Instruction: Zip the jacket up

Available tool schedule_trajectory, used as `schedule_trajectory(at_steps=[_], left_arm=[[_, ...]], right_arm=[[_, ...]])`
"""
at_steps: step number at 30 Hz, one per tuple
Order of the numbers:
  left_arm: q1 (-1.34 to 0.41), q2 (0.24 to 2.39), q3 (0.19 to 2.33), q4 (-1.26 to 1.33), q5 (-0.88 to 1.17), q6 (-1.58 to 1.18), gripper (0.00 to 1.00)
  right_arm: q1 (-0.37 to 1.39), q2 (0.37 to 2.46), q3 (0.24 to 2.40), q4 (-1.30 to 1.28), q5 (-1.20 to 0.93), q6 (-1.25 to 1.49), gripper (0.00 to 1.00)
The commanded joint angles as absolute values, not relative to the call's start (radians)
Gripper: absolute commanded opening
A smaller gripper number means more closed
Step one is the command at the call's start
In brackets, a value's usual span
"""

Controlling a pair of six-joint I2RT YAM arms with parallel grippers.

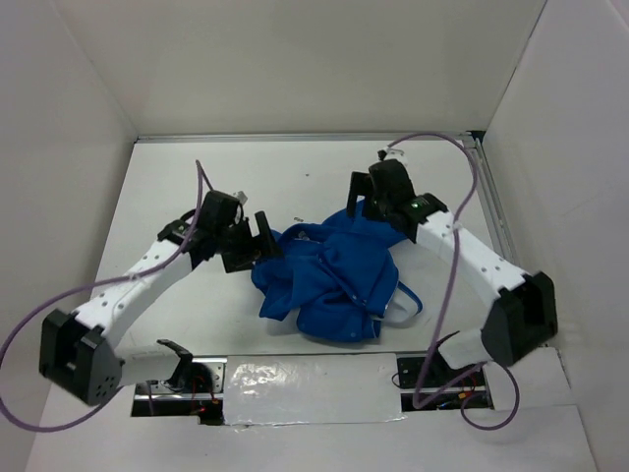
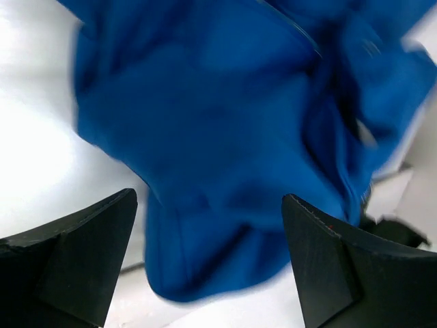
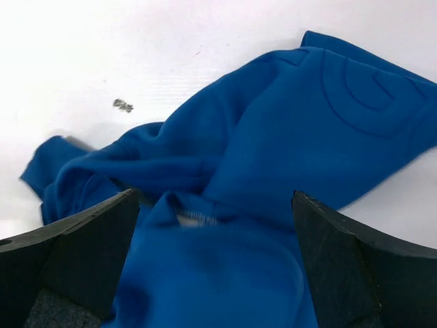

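The royal-blue jacket (image 1: pixel 329 275) lies crumpled in a heap at the middle of the white table (image 1: pixel 177 187). My left gripper (image 1: pixel 257 246) hovers at the heap's left edge, open, with blue fabric (image 2: pixel 218 123) showing beyond its fingers and nothing held between them (image 2: pixel 208 198). My right gripper (image 1: pixel 369 206) is over the heap's far right edge, also open (image 3: pixel 215 195) and holding nothing. A short stretch of silver zipper teeth (image 3: pixel 198 219) and a bit of white lining show in a fold below the right gripper. Most of the zipper is hidden in the folds.
White walls (image 1: pixel 59 147) close in the table on the left, back and right. A strip of shiny tape (image 1: pixel 295 379) runs along the near edge between the arm bases. Purple cables (image 1: pixel 462 197) loop off both arms. A small dark speck (image 3: pixel 123 104) lies on the table.
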State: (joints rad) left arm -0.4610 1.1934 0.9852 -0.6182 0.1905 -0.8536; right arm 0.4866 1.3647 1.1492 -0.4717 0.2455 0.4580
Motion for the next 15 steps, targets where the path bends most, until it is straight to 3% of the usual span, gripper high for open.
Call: schedule_trajectory(at_steps=[1,6,15], left_arm=[[-0.361,1.310,1.043,-0.564,0.238,-0.827,0.99],[-0.221,1.514,1.097,-0.523,0.290,-0.810,0.99],[-0.222,1.824,1.190,-0.499,0.353,-0.810,0.99]], right_arm=[[0.462,1.498,1.265,-0.428,0.195,0.403,1.00],[0.448,1.653,1.368,-0.433,0.170,0.377,1.00],[0.446,1.903,1.491,-0.459,0.106,0.469,1.00]])
